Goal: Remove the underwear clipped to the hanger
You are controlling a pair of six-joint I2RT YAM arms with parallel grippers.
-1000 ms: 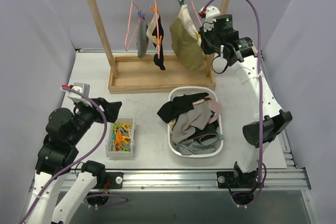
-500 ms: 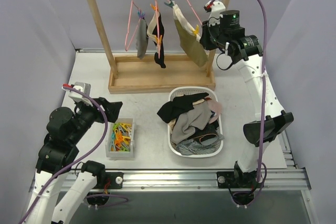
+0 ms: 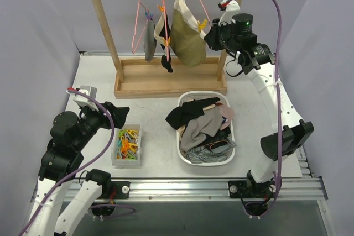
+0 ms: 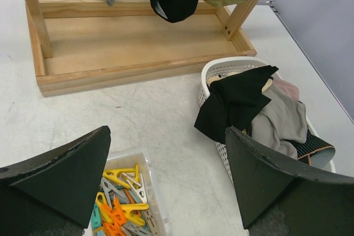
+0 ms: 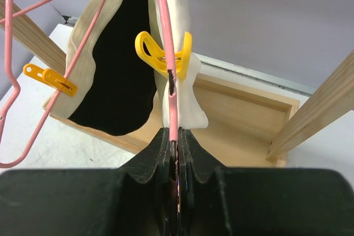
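Tabletop (image 3: 155, 109) white, walls (image 3: 44, 15) lilac; right end effector (image 5: 176, 139) pinching pink hanger (image 5: 165, 31); left end effector (image 4: 167, 136) spread.

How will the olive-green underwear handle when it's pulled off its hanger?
Likely floppy: the olive-green underwear hangs in soft folds, so it should sag once freed. Probably light; the thin pink hanger carries it. The yellow clip pinches its cream edge, so a tug may swing the hanger, though the right end effector is shut on that hanger.
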